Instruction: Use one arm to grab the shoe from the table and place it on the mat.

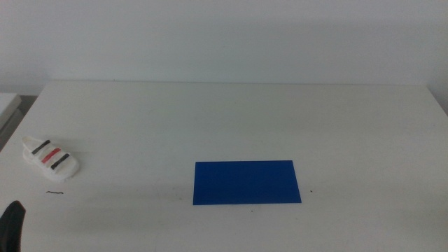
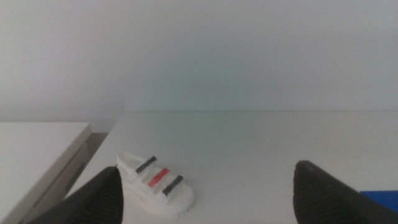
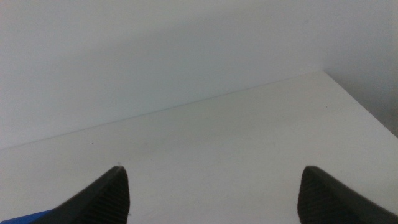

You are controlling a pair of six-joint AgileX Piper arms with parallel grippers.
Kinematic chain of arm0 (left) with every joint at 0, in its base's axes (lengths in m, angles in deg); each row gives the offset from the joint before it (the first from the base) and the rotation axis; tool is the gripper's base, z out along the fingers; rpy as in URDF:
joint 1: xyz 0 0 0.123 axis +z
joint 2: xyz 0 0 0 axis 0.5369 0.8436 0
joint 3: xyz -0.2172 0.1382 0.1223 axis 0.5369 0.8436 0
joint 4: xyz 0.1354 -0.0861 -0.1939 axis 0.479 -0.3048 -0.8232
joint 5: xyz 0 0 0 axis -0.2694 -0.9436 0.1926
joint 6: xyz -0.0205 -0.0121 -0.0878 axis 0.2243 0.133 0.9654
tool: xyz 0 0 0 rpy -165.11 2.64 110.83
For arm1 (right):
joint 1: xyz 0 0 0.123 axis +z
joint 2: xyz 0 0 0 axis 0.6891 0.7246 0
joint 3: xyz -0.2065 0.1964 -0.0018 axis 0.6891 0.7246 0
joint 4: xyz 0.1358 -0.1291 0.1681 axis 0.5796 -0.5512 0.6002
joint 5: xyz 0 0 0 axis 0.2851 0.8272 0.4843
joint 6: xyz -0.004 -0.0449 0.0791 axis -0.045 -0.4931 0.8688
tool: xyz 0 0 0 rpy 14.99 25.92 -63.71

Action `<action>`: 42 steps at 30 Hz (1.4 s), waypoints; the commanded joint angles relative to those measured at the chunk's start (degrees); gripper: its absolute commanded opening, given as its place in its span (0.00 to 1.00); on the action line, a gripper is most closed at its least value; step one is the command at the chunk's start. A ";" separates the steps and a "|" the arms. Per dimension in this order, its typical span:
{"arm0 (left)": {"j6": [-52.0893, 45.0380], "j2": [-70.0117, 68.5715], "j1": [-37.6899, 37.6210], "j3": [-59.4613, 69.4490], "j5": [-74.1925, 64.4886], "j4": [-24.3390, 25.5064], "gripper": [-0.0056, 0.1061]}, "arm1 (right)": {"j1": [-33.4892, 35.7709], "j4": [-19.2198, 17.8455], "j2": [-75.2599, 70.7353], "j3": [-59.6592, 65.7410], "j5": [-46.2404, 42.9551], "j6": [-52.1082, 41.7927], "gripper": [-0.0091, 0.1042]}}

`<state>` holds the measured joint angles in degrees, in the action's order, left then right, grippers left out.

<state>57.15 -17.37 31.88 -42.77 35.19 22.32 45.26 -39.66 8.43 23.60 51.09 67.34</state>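
White bench (image 1: 238, 119) stretches under a pale wall. Near its left edge lies the shoe (image 1: 50, 158), resting on its sole, red strap between two dark ones. Well apart, toward the middle, lies the blue mat (image 1: 246, 182), flat and bare. Left hand (image 2: 205, 199) moves above the bench's near left corner, jaws spread wide, grasping nothing, the shoe just beyond. Right hand (image 3: 211, 196) waits likewise released.

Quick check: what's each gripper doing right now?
Left gripper: open, empty, facing the shoe.
Right gripper: open, empty, waiting.
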 commanded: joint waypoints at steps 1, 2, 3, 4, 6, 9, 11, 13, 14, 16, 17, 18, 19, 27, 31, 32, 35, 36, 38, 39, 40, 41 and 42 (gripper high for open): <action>1.54 2.77 0.70 -2.03 -0.99 -1.10 0.89 | 0.00 -0.30 -0.27 0.14 -0.53 -0.20 0.78; 1.96 6.83 1.29 -5.32 -2.70 -2.12 0.89 | 0.00 -0.30 -0.27 0.14 -0.53 -0.20 0.78; 1.96 11.74 1.91 -9.33 -4.96 -3.33 0.89 | 0.00 -0.30 -0.27 0.14 -0.53 -0.20 0.78; 1.85 16.10 2.40 -13.93 -7.13 -4.25 0.89 | 0.00 -0.30 -0.27 0.14 -0.53 -0.20 0.78; 2.27 27.41 3.24 -24.08 -13.24 -4.66 0.89 | 0.00 -0.30 -0.27 0.14 -0.53 -0.20 0.78; 8.80 42.40 3.64 -37.55 -21.89 -3.88 0.89 | 0.00 -0.30 -0.27 0.14 -0.53 -0.20 0.78; 15.01 50.11 3.64 -45.45 -28.49 -1.76 0.89 | 0.00 -0.30 -0.27 0.14 -0.53 -0.20 0.78; 23.55 57.51 3.64 -52.67 -34.50 1.89 0.89 | 0.00 -0.30 -0.27 0.14 -0.53 -0.20 0.78; 28.47 61.36 3.64 -56.41 -37.76 4.03 0.89 | 0.00 -0.30 -0.27 0.14 -0.53 -0.20 0.78; 34.97 67.78 3.64 -63.14 -43.71 6.63 0.89 | 0.00 -0.30 -0.27 0.14 -0.53 -0.20 0.78; 37.59 71.09 3.64 -66.15 -46.38 7.40 0.89 | 0.00 -0.30 -0.27 0.14 -0.53 -0.20 0.78; 38.82 74.33 3.64 -68.81 -47.26 7.99 0.89 | 0.00 -0.30 -0.27 0.14 -0.53 -0.20 0.78; 39.27 77.43 3.64 -70.79 -47.26 8.44 0.89 | 0.00 -0.30 -0.27 0.14 -0.53 -0.20 0.78; 51.18 97.54 4.76 -84.54 -58.03 8.65 0.89 | 0.00 -0.30 -0.27 0.14 -0.53 -0.20 0.78; 50.72 103.59 7.04 -85.42 -58.08 3.45 0.89 | 0.00 -0.30 -0.27 0.14 -0.53 -0.20 0.78; 49.68 104.90 7.54 -85.42 -57.60 2.51 0.89 | 0.00 -0.30 -0.27 0.14 -0.53 -0.20 0.78; 45.91 107.97 8.90 -85.42 -54.99 0.36 0.89 | 0.00 -0.30 -0.27 0.14 -0.53 -0.20 0.78; 45.88 108.77 9.22 -85.42 -54.31 -0.61 0.89 | 0.00 -0.30 -0.27 0.14 -0.53 -0.20 0.78; 45.88 110.09 9.68 -85.28 -52.89 -1.44 0.89 | 0.00 -0.30 -0.27 0.14 -0.53 -0.20 0.78; 45.76 110.70 9.68 -85.28 -52.00 -1.44 0.89 | 0.00 -0.30 -0.27 0.14 -0.53 -0.20 0.78; 45.32 111.30 9.68 -85.28 -50.56 -1.15 0.89 | 0.00 -0.30 -0.27 0.14 -0.53 -0.20 0.78; 45.09 111.98 9.68 -85.28 -49.38 -1.02 0.89 | 0.00 -0.30 -0.27 0.14 -0.53 -0.20 0.78; 45.09 112.73 9.68 -85.28 -48.36 -1.02 0.89 | 0.00 -0.30 -0.27 0.14 -0.53 -0.20 0.78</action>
<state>102.61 94.62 41.45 -127.77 -15.64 21.53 45.26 -39.66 8.43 23.60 51.09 67.34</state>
